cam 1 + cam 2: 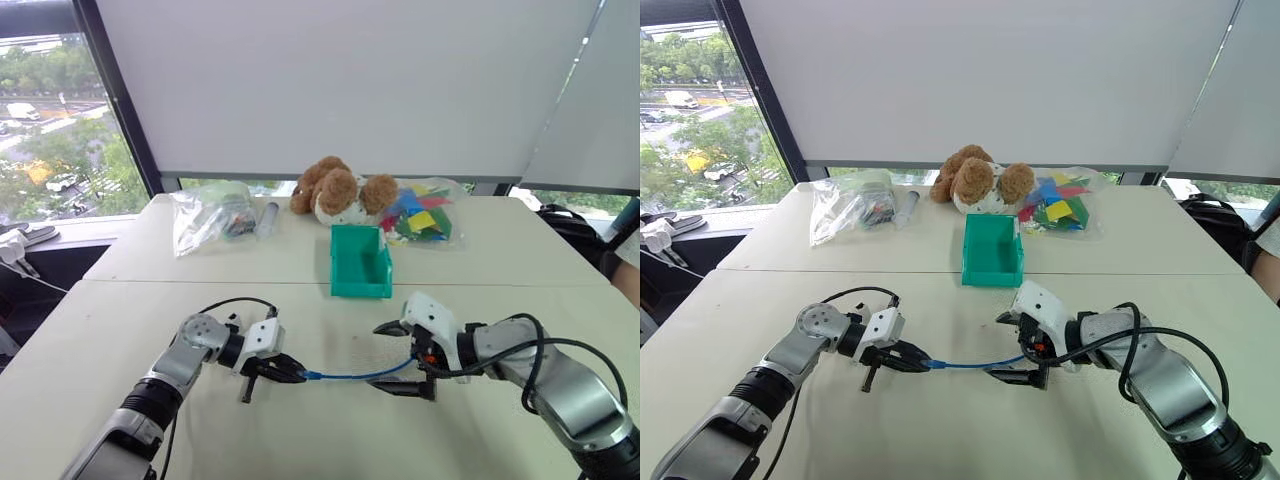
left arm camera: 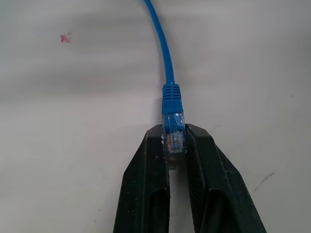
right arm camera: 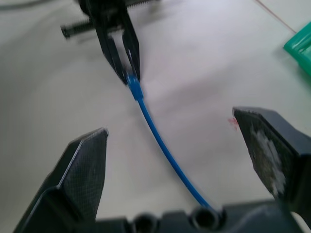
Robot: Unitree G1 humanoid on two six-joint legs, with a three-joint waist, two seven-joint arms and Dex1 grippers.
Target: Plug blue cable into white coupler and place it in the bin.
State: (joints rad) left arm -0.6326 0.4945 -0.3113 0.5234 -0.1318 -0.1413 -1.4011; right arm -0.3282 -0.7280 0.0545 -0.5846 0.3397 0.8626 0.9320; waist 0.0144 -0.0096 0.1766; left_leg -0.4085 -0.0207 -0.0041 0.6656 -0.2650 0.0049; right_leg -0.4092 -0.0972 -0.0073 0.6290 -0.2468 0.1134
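Blue cable runs left-right over bench, between grippers. Left gripper clamps plug end; right gripper wide, unladen, straddling far end. Bin beyond, further back.

No legible txt/labels; red mark on table maybe scribble.

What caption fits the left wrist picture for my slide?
Left gripper pinches the clear plug of the blue cable between shut jaws over the pale table.
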